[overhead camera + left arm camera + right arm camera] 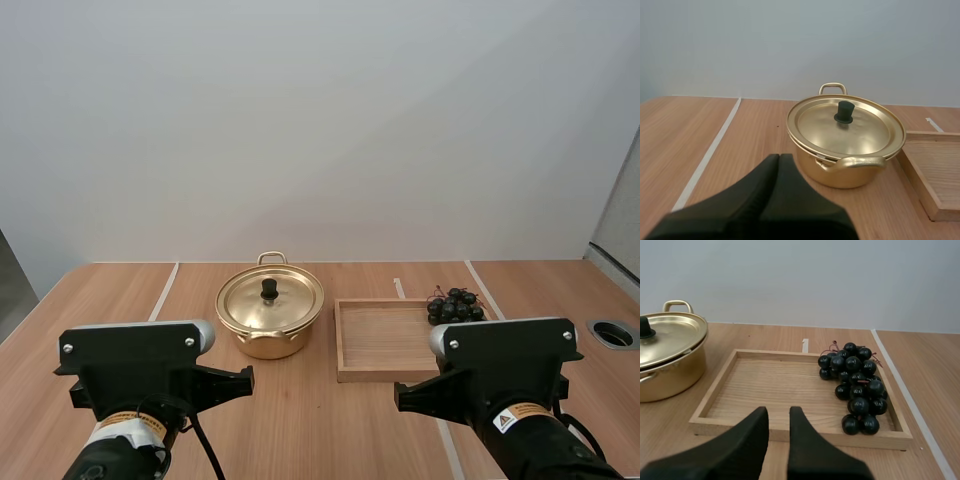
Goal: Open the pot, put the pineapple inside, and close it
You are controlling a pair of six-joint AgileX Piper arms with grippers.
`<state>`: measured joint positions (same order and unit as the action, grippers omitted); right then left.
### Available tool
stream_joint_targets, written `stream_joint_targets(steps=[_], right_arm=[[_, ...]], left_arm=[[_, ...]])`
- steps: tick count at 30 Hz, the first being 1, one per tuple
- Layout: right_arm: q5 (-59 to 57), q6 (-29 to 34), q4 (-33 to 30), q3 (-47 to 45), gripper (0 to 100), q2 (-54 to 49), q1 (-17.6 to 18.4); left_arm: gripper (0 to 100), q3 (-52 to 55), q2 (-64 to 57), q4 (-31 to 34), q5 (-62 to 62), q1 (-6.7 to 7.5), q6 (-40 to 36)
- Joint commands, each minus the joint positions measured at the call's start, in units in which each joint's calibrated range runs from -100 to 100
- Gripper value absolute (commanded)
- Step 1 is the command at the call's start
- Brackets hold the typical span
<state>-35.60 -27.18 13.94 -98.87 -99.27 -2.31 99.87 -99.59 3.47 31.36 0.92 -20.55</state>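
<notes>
Pot [270,340] near the middle of the table [120,290], with the lid [270,302] flat on top and the black knob [269,290] right in the middle. Tray [385,345] at 3 o'clock from the pot, just beside it. Grapes [455,305] in the tray, up at its 2 o'clock corner. No telling what sits under the lid.

Left gripper [779,157] squeezed all the way together, holding nothing, aimed at the pot. Right gripper [778,411] a little way apart, holding nothing, aimed at the tray's near wall.

Fits two stories: a pot closed with no fruit in it, or a pot closed again with fruit hidden inside. Hard to pick one from here.

For any grab at the lid: small, round knob, so best pinched dead centre, straight from 12 o'clock above, with a level lift so the rim does not catch. For any grab at the grapes: bumpy and loose, so better pinched near the thick middle of the bunch than at one berry.

From the high view: the whole table, with pot and tray side by side. From the left wrist view: the pot's near handle [852,162] and the far loop handle [833,88] at 12 o'clock, and the lid snug all round. From the right wrist view: the grapes close up, and bare wood over most of the tray floor.
</notes>
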Motion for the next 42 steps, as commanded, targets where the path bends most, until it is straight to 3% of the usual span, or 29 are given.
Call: stream_joint_targets(steps=[1,26,28,31,34,42], right_arm=[[2.71,0.00,-1.46,-1.13,29,-0.73,-0.48],[3.97,3.84,-3.94,-1.13,29,-0.73,3.69],[3.97,7.24,-7.19,-1.13,32,-0.73,4.00],[4.52,17.43,-13.63,-1.13,45,-0.73,4.08],[4.52,18.25,-14.56,-1.13,54,-0.73,4.08],[4.52,17.91,-14.78,-1.13,52,-0.73,3.70]], left_arm=[[0,0.13,-0.41,-1.29,0.22,-0.10,-0.43],[0,0.13,-0.41,-1.39,0.22,-0.10,-0.52],[0,0.13,-0.41,-1.39,0.22,-0.10,-0.52],[0,0.13,-0.41,-1.39,0.22,-0.10,-0.52],[0,0.13,-0.41,-1.39,0.22,-0.10,-0.52],[0,0.13,-0.41,-1.39,0.22,-0.10,-0.52]])
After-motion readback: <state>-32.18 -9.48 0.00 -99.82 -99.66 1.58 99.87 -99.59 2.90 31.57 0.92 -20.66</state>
